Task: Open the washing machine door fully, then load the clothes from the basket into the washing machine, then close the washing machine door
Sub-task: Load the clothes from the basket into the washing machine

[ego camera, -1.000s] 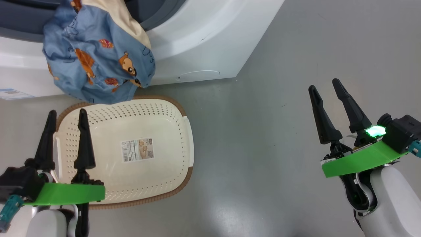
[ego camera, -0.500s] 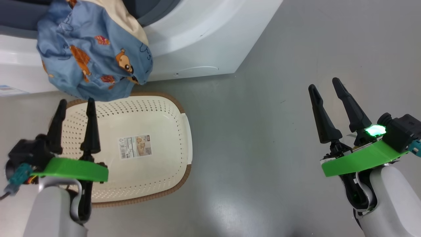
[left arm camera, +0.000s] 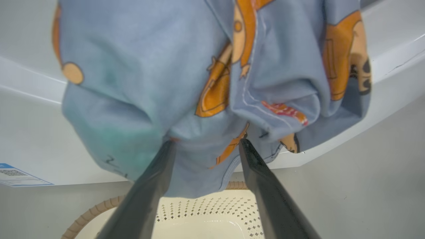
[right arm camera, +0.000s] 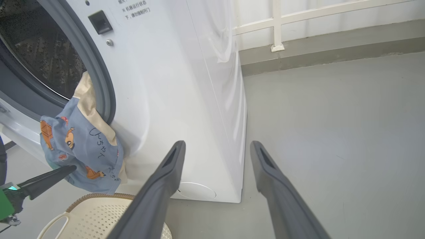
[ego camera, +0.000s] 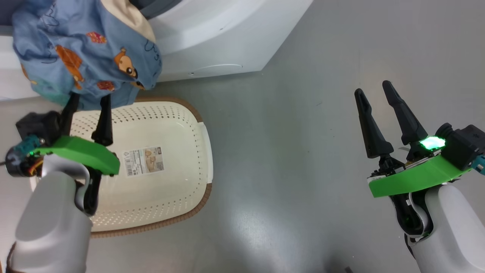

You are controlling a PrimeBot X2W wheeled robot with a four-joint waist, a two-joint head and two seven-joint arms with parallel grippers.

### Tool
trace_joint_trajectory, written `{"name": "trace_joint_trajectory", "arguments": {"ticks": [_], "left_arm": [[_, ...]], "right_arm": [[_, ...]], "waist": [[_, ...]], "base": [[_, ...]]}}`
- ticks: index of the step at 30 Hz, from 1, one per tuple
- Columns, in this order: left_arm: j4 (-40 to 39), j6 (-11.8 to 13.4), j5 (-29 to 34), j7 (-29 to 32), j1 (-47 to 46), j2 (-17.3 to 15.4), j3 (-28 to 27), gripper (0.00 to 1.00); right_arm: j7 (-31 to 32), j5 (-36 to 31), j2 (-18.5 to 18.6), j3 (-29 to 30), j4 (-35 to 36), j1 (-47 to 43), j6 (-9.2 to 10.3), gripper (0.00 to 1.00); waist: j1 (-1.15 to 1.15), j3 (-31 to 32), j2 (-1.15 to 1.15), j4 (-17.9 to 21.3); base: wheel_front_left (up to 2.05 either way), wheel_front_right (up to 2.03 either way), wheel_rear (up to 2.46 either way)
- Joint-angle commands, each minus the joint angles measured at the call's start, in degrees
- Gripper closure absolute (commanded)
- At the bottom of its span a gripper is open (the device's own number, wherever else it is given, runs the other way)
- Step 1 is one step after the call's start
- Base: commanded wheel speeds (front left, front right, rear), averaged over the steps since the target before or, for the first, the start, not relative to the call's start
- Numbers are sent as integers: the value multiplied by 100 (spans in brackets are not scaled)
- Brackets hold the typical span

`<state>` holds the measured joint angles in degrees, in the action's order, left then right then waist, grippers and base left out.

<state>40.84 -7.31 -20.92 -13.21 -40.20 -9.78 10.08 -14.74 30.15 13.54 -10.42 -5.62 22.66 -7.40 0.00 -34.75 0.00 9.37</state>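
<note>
The clothes [ego camera: 83, 49], blue fabric with orange bears and a cream piece, hang out of the washing machine [ego camera: 212, 45] opening and down its white front, above the basket [ego camera: 170, 189]. The cream basket holds nothing but its label. My left gripper [ego camera: 90, 99] is open, its fingertips pressed up against the lower fold of the clothes [left arm camera: 149, 66]; in the left wrist view the gripper [left arm camera: 206, 144] straddles that fold. My right gripper [ego camera: 373, 91] is open over bare floor, far to the right. In the right wrist view the gripper [right arm camera: 217, 144] faces the machine's corner [right arm camera: 172, 83]. The washing machine door is out of view.
The steel drum [right arm camera: 43, 49] and grey gasket show behind the hanging clothes [right arm camera: 79, 142]. A blue sticker [left arm camera: 16, 172] sits low on the machine front. Grey floor spreads to the right, ending at a low kerb with a white railing [right arm camera: 275, 30].
My left arm has come down and moved forward from beside the basket until its fingertips meet the hanging clothes. The head camera has shifted. The right arm has stayed put.
</note>
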Motion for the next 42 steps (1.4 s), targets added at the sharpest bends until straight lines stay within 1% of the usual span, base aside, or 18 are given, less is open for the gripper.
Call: {"name": "trace_joint_trajectory", "arguments": {"ticks": [1, 7, 15, 20, 21, 22, 23, 24, 25, 33, 42], "left_arm": [[91, -17, -90, -58, -186, -259, -50, 0], [670, -17, -267, -138, -783, -365, 167, 0], [1139, -17, -391, -172, -1327, -345, 290, 0], [1108, -17, -380, -176, -1585, -300, 215, 0], [1090, -17, -372, -177, -1595, -290, 197, 17], [1075, -17, -363, -177, -1595, -283, 182, 49], [1064, -17, -355, -177, -1590, -276, 170, 60], [1051, -17, -348, -177, -1582, -268, 160, 88], [1026, -17, -339, -177, -1567, -254, 154, 100], [716, -17, -377, -178, -1335, -199, 255, 100], [288, -17, -582, -178, -1026, -162, 433, 100]], "right_arm": [[-26, -29, -3, -93, 143, -50, -9, 0], [-26, -38, -25, -61, 161, -19, -9, 0], [-26, -49, -26, -30, 190, 12, -9, 0], [-26, -63, -23, -12, 201, 38, -9, 0], [-26, -65, -26, -11, 199, 42, -9, 0], [-26, -66, -28, -10, 196, 46, -9, 0], [-26, -66, -30, -10, 192, 49, -9, 0], [-26, -64, -32, -10, 186, 51, -9, 0], [-26, -61, -33, -9, 180, 49, -9, 0], [-26, -54, -21, -25, 143, 27, -9, 0], [-26, -42, -4, -89, 112, 6, -9, 0]], "waist": [[0, -69, 0, 53], [0, -194, 0, 111], [0, -310, 0, 119], [0, -366, 0, 104], [0, -367, 0, 103], [0, -365, 0, 102], [0, -360, 0, 102], [0, -351, 0, 101], [0, -339, 0, 96], [0, -247, 0, 12], [0, -113, 0, -59]], "base": [[0, 0, 0], [0, 0, 0], [0, 0, 0], [0, 0, 0], [0, 0, 0], [0, 0, 0], [0, 0, 0], [0, 0, 0], [0, 0, 0], [0, 0, 0], [0, 0, 0]]}}
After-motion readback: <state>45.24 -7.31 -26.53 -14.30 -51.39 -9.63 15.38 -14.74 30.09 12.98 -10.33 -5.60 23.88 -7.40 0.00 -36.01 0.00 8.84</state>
